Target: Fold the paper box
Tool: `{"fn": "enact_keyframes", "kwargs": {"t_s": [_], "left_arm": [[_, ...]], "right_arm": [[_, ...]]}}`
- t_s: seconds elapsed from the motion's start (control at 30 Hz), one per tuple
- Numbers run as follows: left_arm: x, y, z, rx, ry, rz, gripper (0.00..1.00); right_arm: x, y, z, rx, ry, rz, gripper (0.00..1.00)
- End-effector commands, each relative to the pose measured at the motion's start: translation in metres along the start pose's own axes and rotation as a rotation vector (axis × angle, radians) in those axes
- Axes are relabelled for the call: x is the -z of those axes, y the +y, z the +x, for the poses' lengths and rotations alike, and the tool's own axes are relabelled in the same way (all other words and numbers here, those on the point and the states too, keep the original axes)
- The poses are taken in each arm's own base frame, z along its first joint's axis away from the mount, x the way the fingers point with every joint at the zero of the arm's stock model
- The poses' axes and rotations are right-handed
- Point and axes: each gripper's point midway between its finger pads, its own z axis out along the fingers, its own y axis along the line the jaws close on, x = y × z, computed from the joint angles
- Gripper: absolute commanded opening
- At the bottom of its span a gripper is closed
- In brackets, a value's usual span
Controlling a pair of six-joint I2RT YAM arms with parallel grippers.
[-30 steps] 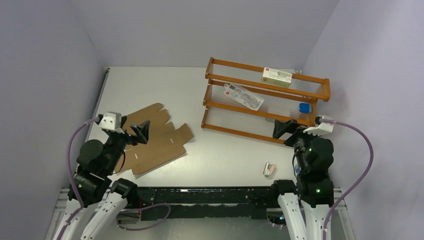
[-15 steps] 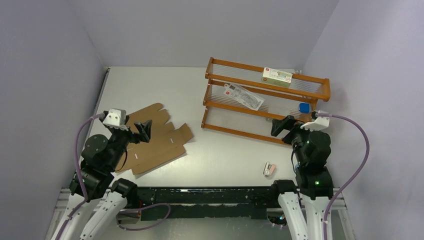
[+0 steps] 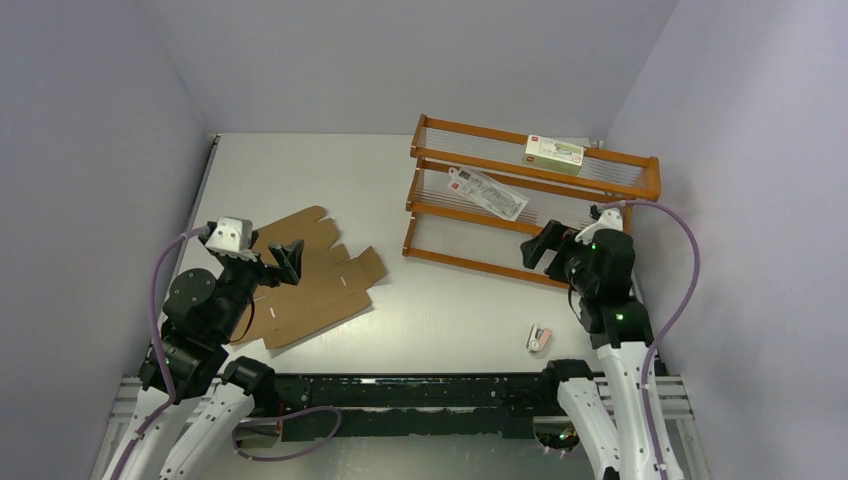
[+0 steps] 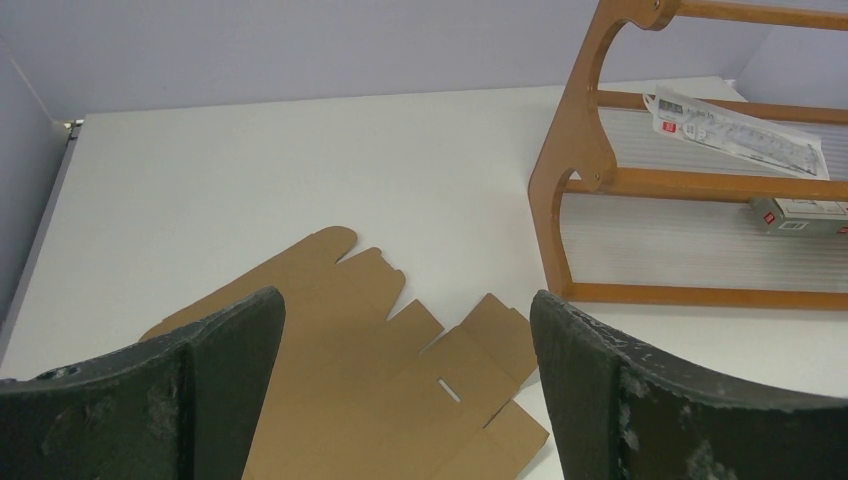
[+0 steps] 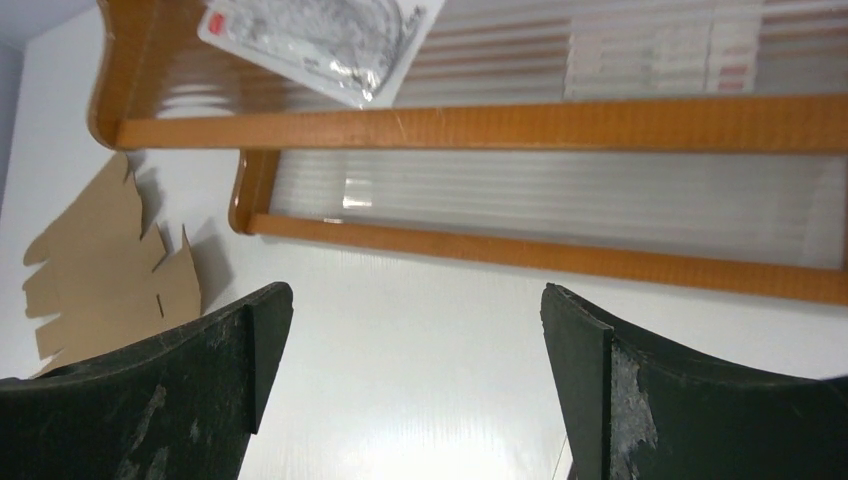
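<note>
1. On the left part of the table (image 3: 450, 300): the box (image 3: 305, 275), flat and unfolded, flaps and slots facing up, close to the left end of the rack (image 3: 535, 190).
2. Over the near-left area of the box: the left gripper (image 3: 287, 258), pointed forward and a little to the right, with the arm bent and the elbow low behind it.
3. Jaws there spread wide, gripping nothing; in the wrist view, only box and table between the two fingers (image 4: 200, 400).
4. At the right side: the arm standing tall from its base, wrist bent over, with the right gripper (image 3: 535, 250) aimed left, just beside the lowest rail of the rack.
5. Jaws there also released wide and empty.
6. On the rack: a carton (image 3: 553, 152) at the top and a packet (image 3: 487, 193) one tier below.
</note>
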Motion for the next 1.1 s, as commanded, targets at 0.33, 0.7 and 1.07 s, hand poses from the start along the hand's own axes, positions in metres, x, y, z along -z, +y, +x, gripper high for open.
{"fn": "enact_keyframes", "kwargs": {"t_s": [0.33,0.7,1.07], "left_arm": [[-0.004,0.003,0.002,-0.021,0.009,-0.014,0.97],[-0.004,0.003,0.002,-0.026,0.005,-0.013,0.97],[-0.004,0.003,0.002,-0.034,0.007,-0.009,0.97]], "right_arm": [[-0.05,0.025,0.102,0.048,0.245,0.099,1.0],[-0.087,-0.002,0.152,0.086,0.286,0.271,1.0],[-0.117,-0.051,0.159,0.03,0.293,0.477,1.0]]}}
